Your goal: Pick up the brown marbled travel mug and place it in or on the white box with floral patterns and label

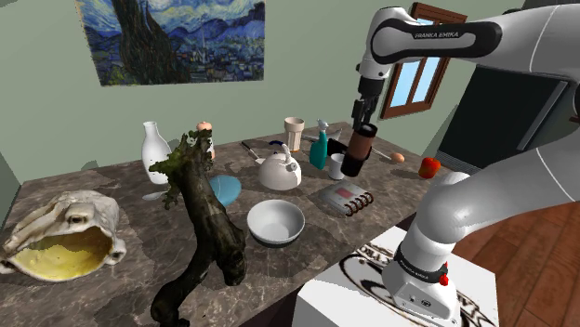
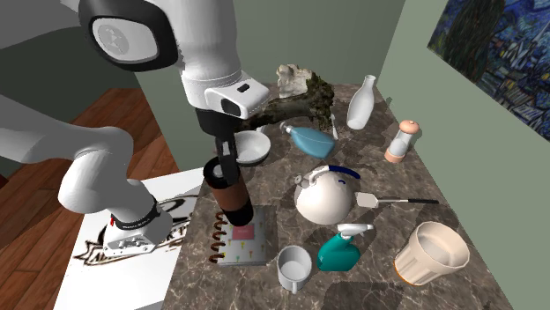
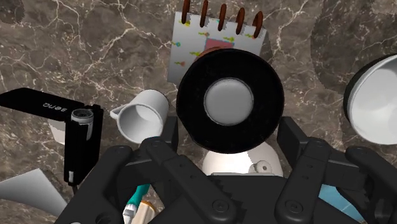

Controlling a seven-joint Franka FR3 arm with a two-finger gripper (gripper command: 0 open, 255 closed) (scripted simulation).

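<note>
Nearest me in the shoulder view was the stand [image 1: 372, 290], with the arm rising from it. On the dark marbled table [image 1: 139, 265] just beyond lay a gnarled branch [image 1: 200, 218], a toad-shaped dish [image 1: 65, 237] and a white bowl [image 1: 275, 223].

Past the bowl I saw the white box [image 1: 349, 198] lying flat, with floral marks, a pink label and a brown spiral along one edge. Above it hung the gripper [image 1: 362, 126], its two fingers [image 3: 294, 137] clamped on either side of the travel mug [image 1: 359, 149] near its top. The mug had a brown body and a black lid with a grey centre. It leaned slightly and looked clear of the tabletop. In the second exterior view its base overlapped the box's top beside the spiral, and in the wrist view the lid covered part of the box, so the mug hung over the box. I could not tell whether it touched the box.

A small white cup [image 1: 336, 166] stood just beside the mug, with a teal spray bottle [image 1: 320, 147] and a white kettle [image 1: 279, 170] near it.

Farther back stood a white bottle [image 1: 154, 153] and a beige cup [image 1: 294, 133]. Behind them all, a swirling blue painting [image 1: 172, 32] hung on the green wall.
</note>
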